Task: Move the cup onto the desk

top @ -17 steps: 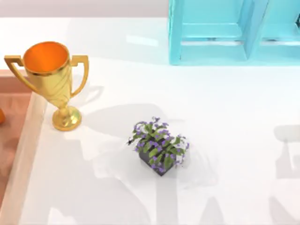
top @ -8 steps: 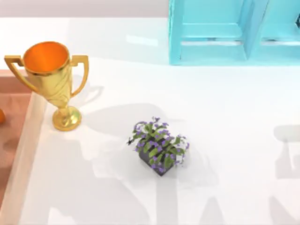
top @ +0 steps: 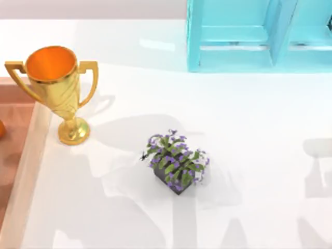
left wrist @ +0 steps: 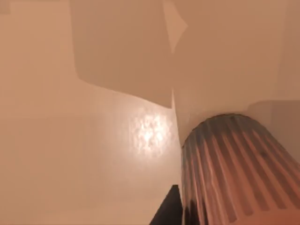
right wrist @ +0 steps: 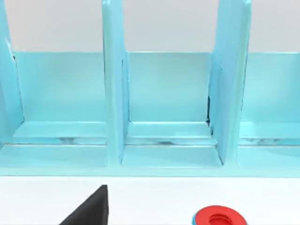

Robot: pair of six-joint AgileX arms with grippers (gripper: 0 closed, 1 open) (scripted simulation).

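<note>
Looking down, the top view gives the white desk [top: 249, 135] bearing a gold trophy [top: 57, 88] at left, a small flowering plant [top: 176, 163] near the middle and a turquoise shelf [top: 259, 36] at the far edge. An orange-brown surface [top: 13, 140] adjoins the desk's left rim, and a sliver of the cup [top: 1, 128] shows at the picture's left border, off the desk.

Left wrist view: the ribbed cup [left wrist: 239, 173] stands very close to the camera on the brown surface, with a dark finger [left wrist: 169, 208] of the left gripper just beside it. Whether the jaws are spread or clamped on the cup cannot be told.

Right wrist view: the parked right arm faces the shelf [right wrist: 164, 108]; one dark fingertip [right wrist: 89, 208] and a red-and-blue disc [right wrist: 219, 216] show low in the picture; its jaw state cannot be told either.

Judged step: grasping. Centre the jaws on the cup's sides, close firmly, lift straight up, then clear the rim and trophy.
</note>
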